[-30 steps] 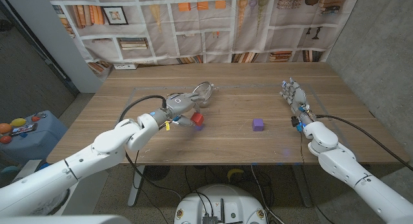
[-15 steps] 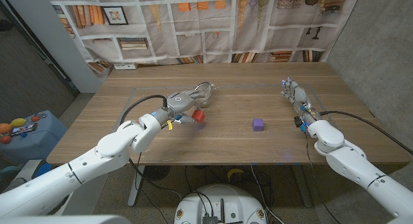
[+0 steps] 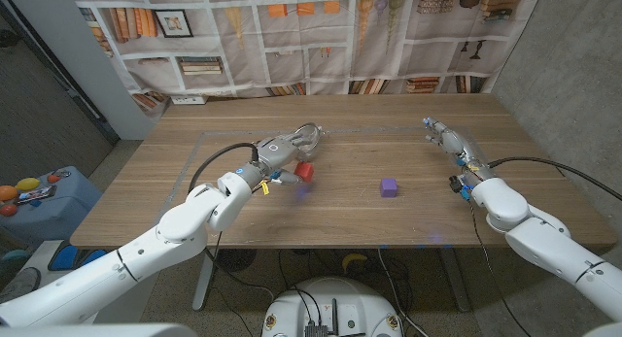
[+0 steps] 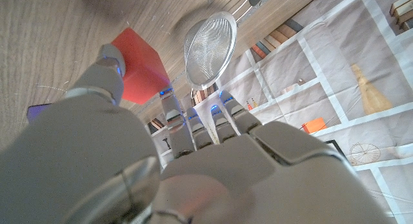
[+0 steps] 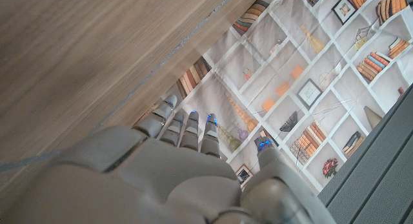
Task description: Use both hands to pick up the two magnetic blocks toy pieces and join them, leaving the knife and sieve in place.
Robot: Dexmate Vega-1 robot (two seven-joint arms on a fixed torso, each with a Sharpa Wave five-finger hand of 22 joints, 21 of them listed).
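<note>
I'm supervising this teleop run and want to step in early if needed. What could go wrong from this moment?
The left hand is at the red block, with the sieve right behind it, so a push forward might shove the sieve out of place. The hand grips the block; a loose hold could let it slip. The right hand is open and far from the purple block, so joining may lag.

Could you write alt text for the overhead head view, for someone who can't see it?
The robot's left hand holds a red block beside a metal sieve on a wooden table. A purple block sits mid-table; the right hand waits far right.
</note>
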